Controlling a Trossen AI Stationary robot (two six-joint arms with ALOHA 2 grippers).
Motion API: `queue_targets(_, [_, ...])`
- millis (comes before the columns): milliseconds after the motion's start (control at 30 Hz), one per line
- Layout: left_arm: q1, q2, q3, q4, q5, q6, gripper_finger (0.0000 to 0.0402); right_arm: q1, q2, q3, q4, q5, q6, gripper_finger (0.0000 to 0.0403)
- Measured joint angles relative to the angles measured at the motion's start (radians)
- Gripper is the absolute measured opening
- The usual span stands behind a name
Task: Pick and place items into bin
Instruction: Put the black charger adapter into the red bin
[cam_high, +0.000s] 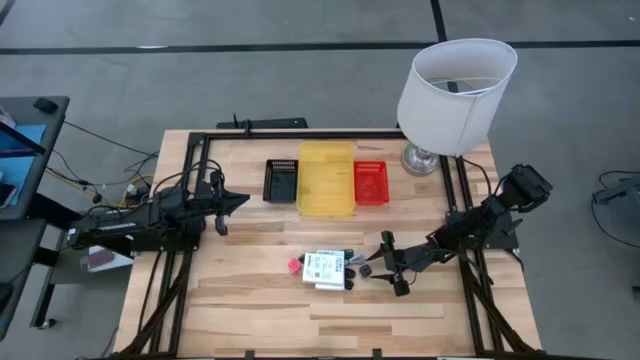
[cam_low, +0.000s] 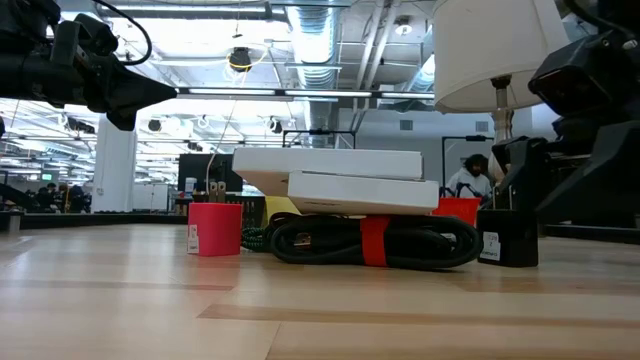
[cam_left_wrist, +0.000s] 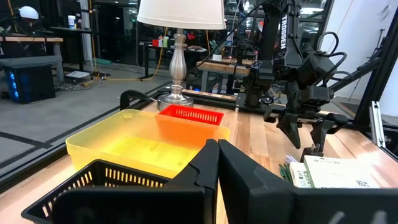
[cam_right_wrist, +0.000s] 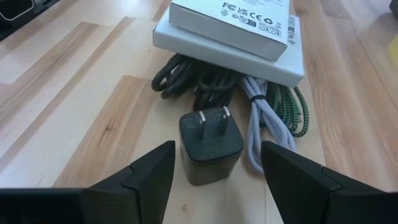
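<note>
The items lie in a small pile (cam_high: 325, 268) at the table's middle. Two stacked white labelled packs (cam_right_wrist: 231, 32) rest on coiled black, white and green-and-black braided cables (cam_right_wrist: 281, 106). A red piece (cam_low: 215, 228) stands on the wood to the pile's left. The black cube (cam_right_wrist: 210, 148), a plug with two prongs, stands on the wood on the pile's right. My right gripper (cam_right_wrist: 216, 149) is open and low over the table, one finger on each side of the cube, touching nothing. My left gripper (cam_left_wrist: 217, 169) is shut and hangs near the black bin (cam_high: 282, 180).
Three bins stand in a row at the far side: black, yellow (cam_high: 326, 178) and red (cam_high: 371, 183). A lamp with a white shade (cam_high: 455, 90) stands at the far right corner. Bare wood lies near and left of the pile. A person sits in the room beyond.
</note>
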Motion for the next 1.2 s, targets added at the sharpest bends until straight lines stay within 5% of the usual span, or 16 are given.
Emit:
queue_targets(767, [0.0,0.0,0.0,0.0,0.0,0.0,0.0,0.0,0.002,0.016,0.005,-0.001,0.008,0.023])
queue_targets(1200, [0.0,0.0,0.0,0.0,0.0,0.0,0.0,-0.032,0.196,0.063,0.121,-0.098,0.016,0.023])
